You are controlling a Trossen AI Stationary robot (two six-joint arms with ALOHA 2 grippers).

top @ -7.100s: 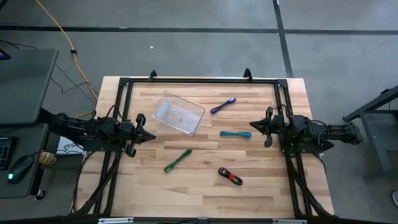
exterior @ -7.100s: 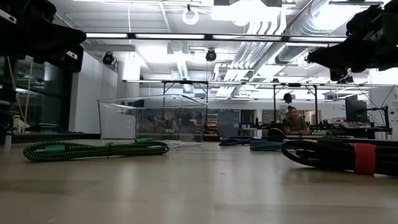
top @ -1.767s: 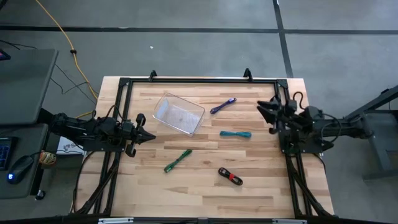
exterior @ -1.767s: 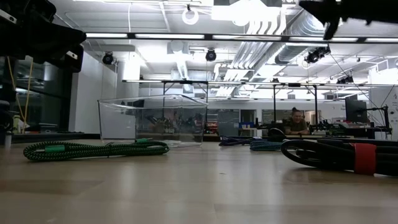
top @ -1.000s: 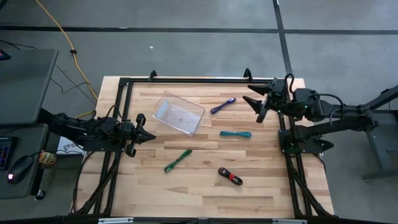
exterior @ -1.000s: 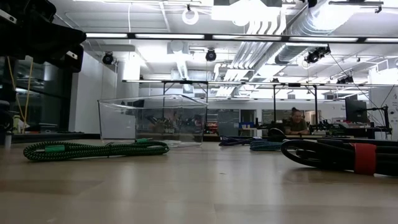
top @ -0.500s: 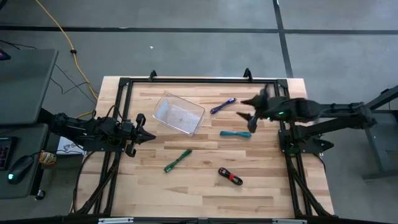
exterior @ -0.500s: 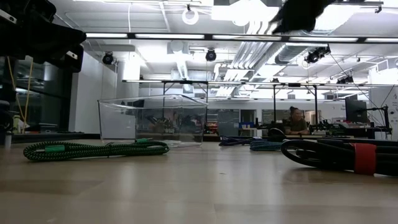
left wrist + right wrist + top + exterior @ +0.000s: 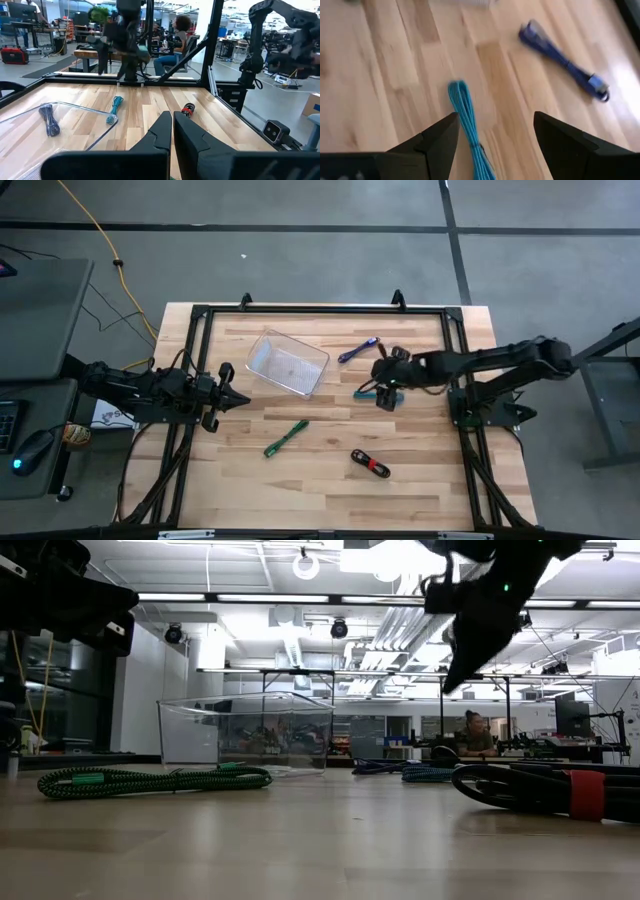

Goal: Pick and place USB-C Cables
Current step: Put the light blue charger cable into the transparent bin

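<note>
Four bundled cables lie flat on the wooden table (image 9: 330,490): purple (image 9: 358,350) at the far middle, teal (image 9: 363,393) right of centre, green (image 9: 285,437) in the middle, and black with a red band (image 9: 370,464) nearer the front. My right gripper (image 9: 379,388) is open and hovers above the teal cable (image 9: 466,117). The cable shows between its two spread fingers, untouched, with the purple cable (image 9: 564,64) beyond. In the low view the right gripper (image 9: 452,678) is well above the table. My left gripper (image 9: 238,398) is shut and empty at the table's left side.
A clear rectangular plastic bin (image 9: 288,363) stands left of the purple cable, far of centre. A black frame (image 9: 320,308) runs along the far, left and right edges of the table. A person (image 9: 472,732) sits in the room beyond the table.
My right gripper has swung from the table's right side toward the left and down, and has tipped to point downward over the teal cable. The cables, the bin and my left arm have kept still.
</note>
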